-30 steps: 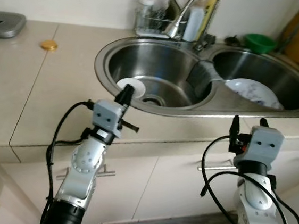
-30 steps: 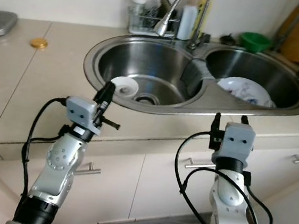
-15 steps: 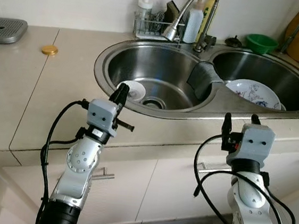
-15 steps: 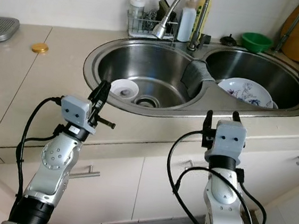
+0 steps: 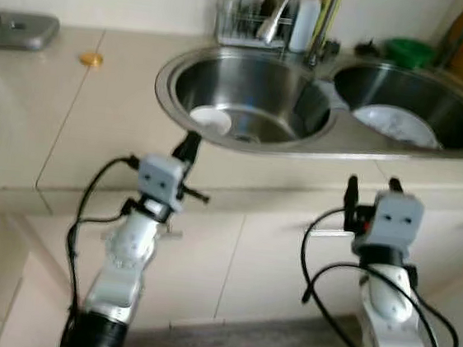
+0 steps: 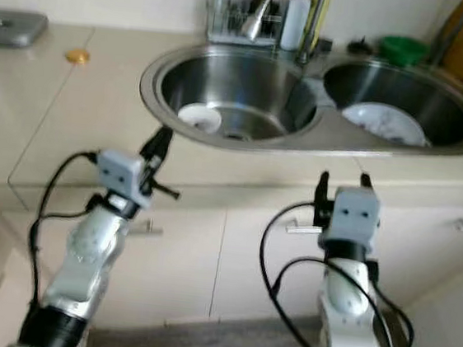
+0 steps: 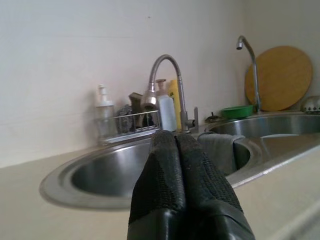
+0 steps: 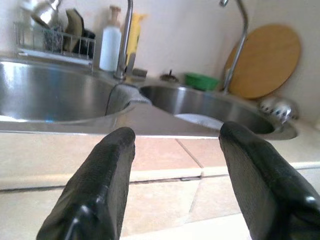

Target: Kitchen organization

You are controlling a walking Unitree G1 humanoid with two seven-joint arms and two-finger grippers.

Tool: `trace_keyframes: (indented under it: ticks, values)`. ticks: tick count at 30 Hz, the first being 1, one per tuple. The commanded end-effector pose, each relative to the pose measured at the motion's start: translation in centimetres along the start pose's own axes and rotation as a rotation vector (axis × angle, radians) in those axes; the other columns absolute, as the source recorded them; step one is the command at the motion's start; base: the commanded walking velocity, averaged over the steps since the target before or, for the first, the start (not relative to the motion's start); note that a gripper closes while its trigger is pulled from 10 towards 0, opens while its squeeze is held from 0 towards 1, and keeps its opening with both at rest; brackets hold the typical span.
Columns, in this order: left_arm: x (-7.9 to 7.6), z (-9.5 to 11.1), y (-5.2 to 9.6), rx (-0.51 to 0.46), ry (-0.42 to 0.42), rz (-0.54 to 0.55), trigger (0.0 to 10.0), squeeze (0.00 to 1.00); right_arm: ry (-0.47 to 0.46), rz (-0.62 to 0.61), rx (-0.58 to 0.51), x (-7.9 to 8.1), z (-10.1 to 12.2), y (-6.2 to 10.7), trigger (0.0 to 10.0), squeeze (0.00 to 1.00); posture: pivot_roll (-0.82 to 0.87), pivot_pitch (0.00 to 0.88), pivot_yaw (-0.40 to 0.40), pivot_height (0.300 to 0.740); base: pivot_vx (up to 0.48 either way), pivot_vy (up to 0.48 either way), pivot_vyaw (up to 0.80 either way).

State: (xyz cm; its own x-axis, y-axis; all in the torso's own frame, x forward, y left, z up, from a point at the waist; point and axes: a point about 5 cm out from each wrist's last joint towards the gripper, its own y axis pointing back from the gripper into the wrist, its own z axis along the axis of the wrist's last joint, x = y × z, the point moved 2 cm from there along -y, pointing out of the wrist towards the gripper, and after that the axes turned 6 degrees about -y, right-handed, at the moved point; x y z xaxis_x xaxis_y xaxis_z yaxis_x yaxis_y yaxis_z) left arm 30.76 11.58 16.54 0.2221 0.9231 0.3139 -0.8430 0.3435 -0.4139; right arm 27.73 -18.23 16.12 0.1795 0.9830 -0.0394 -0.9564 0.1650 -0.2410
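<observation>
Grippers (image 5: 189, 142) (image 5: 371, 186) before sink (image 5: 166, 84) (left jaws closed, right jaws apart)

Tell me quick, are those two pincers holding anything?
Left pincer: closed, empty, before the sink.
Right pincer: open, empty.

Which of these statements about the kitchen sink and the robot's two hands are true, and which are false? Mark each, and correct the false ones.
1. The left hand has its fingers pressed together. True.
2. The right hand grips a plate. False: its fingers are spread apart and hold nothing.
3. A small white bowl lies in the left sink basin. True.
4. The patterned plate sits on the countertop. False: it lies in the right sink basin.
5. A green bowl stands behind the sink. True.
</observation>
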Motion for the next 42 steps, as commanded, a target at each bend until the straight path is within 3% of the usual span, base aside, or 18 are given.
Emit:
trace_keyframes:
  ticks: [1, 14, 22, 26, 29, 32, 37, 42]
  values:
    - [0.4, -0.2, 0.1, 0.011, -0.013, 0.006, 10.0, 0.00, 0.003, 0.010, -0.008, 0.3, 0.2, 0.0, 10.0, 0.00, 0.11, 0.000, -0.065, 0.740, -0.285, 0.000, 0.00]
    - [0.2, -0.4, 0.4, 0.023, -0.017, 0.000, 10.0, 0.00, 0.009, 0.017, 0.026, 0.4, -0.5, 0.2, 10.0, 0.00, 0.11, 0.000, -0.066, 0.740, -0.151, 0.000, 0.00]
    - [-0.3, -2.2, 0.9, 0.137, -0.028, -0.026, 10.0, 0.00, 0.042, 0.083, 0.128, 0.8, -2.2, 0.9, 10.0, 0.00, 0.11, 0.000, -0.062, 0.740, 0.000, 0.000, 0.00]
    - [-0.3, -3.5, 1.6, 0.230, -0.061, -0.047, 10.0, 0.00, 0.071, 0.139, 0.198, 1.3, -3.5, 1.8, 10.0, 0.00, 0.11, 0.000, -0.060, 0.740, 0.000, 0.000, 0.00]
    - [0.0, -4.3, 2.6, 0.296, -0.033, -0.040, 10.0, 0.00, 0.109, 0.152, 0.240, 0.9, -4.2, 2.5, 10.0, 0.00, 0.10, 0.000, -0.055, 0.740, 0.000, 0.000, 0.00]
    - [0.5, -5.3, 4.6, 0.396, -0.020, -0.041, 10.0, 0.00, 0.169, 0.140, 0.322, -0.3, -5.4, 3.6, 10.0, 0.00, 0.10, 0.000, -0.053, 0.740, 0.000, 0.000, 0.00]
    - [0.6, -5.1, 5.7, 0.413, -0.031, -0.057, 10.0, 0.00, 0.192, 0.139, 0.328, -1.2, -5.1, 4.7, 10.0, 0.00, 0.09, 0.000, -0.056, 0.740, 0.000, 0.000, 0.00]
    - [0.0, -3.8, 6.5, 0.393, -0.006, -0.120, 10.0, 0.00, 0.204, 0.141, 0.339, -1.9, -4.6, 7.1, 10.0, 0.00, 0.08, 0.000, -0.056, 0.740, 0.000, 0.000, 0.00]
